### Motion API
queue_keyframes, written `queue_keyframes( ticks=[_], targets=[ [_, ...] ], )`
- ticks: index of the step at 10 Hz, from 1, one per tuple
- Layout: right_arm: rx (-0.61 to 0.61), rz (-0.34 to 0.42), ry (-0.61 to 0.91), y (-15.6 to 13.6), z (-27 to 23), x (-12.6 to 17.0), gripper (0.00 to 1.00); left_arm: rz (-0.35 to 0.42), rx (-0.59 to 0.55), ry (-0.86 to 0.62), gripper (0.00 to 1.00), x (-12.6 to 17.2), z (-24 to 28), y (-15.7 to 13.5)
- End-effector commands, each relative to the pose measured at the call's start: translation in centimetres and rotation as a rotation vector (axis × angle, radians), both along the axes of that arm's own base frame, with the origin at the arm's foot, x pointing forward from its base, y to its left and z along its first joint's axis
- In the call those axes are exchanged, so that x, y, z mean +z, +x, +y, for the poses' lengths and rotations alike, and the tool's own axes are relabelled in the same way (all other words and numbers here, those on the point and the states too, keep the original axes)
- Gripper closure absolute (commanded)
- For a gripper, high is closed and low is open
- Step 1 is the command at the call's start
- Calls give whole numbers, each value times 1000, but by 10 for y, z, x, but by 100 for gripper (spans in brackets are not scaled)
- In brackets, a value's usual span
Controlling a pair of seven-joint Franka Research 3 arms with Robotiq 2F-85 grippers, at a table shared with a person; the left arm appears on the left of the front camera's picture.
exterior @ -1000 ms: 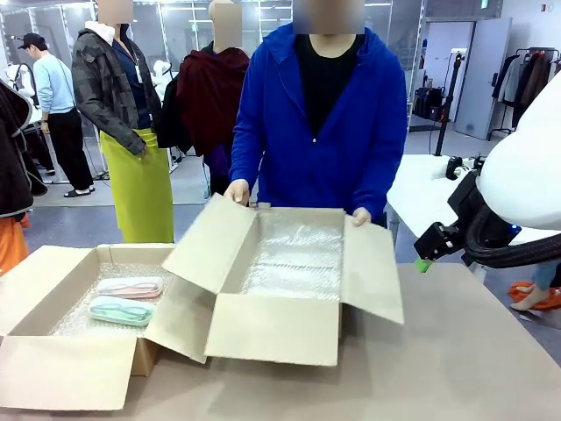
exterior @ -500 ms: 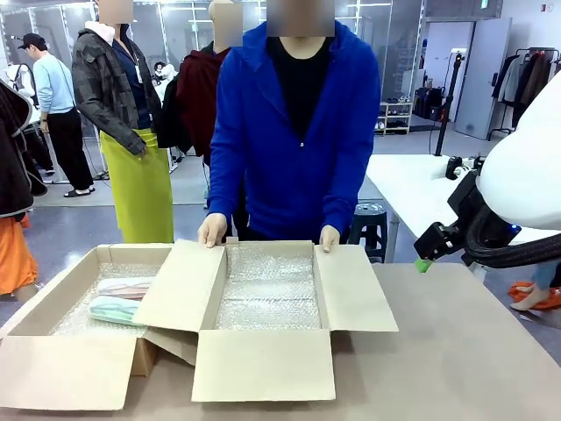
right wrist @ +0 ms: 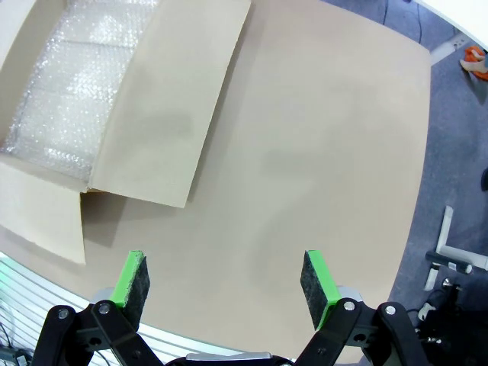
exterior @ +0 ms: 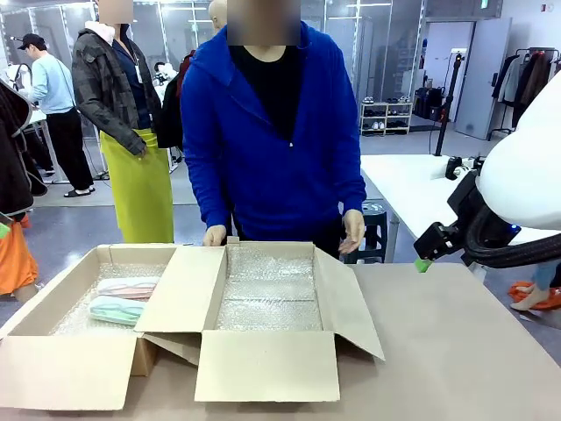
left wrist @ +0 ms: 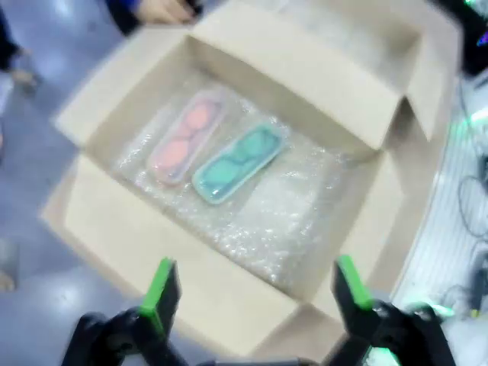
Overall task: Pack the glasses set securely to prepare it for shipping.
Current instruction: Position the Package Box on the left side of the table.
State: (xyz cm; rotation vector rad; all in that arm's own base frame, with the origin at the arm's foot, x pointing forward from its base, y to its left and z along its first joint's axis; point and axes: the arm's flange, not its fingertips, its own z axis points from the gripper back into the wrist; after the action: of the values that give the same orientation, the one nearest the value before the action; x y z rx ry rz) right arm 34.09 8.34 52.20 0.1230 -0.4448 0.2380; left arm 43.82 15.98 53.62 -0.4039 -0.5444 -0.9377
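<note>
From the front camera I see two open brown cardboard boxes side by side on the tan table (exterior: pixel 456 351), both lined with bubble wrap. The left box (exterior: pixel 53 368) holds the glasses set: the clear-white translucent case showing pink (exterior: pixel 127 287) lies just beside the mint green translucent case (exterior: pixel 116 309). The right box (exterior: pixel 263 364) sits in the middle, and its left flap overlaps the left box's edge, partly covering the green case. A person in a blue jacket (exterior: pixel 272 149) stands at the far side, one hand (exterior: pixel 215 235) on the right box's rim.

My left wrist camera looks down at a slant on both cases, lying parallel on the bubble wrap; my left gripper (left wrist: pixel 255 286) hangs above them, fingers spread wide and empty. My right gripper (right wrist: pixel 225 278) is likewise spread apart over bare table beside the right box's flap.
</note>
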Motion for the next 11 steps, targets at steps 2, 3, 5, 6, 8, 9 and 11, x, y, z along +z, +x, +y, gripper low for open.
queue_keyframes(
  ticks=[2, 3, 5, 6, 8, 9, 11],
  targets=[
    [-5, -6, -1, -1, 1, 0, 0, -119, -107, 101, 0, -21, -63, -53],
    [-5, -6, -1, -1, 1, 0, 0, -130, -116, 112, 0, -22, -85, -61],
    [-5, -6, -1, -1, 1, 0, 0, -168, -139, 199, 0, -23, -127, -77],
    [-5, -6, -1, -1, 1, 0, 0, -160, -146, 246, 0, -27, -140, -78],
    [-5, -6, -1, -1, 1, 0, 0, -131, -205, 219, 0, -39, -149, -68],
    [-5, -6, -1, -1, 1, 0, 0, -165, -184, 214, 0, -23, -145, -76],
    [-5, -6, -1, -1, 1, 0, 0, -165, -184, 214, 0, -23, -145, -76]
  ],
)
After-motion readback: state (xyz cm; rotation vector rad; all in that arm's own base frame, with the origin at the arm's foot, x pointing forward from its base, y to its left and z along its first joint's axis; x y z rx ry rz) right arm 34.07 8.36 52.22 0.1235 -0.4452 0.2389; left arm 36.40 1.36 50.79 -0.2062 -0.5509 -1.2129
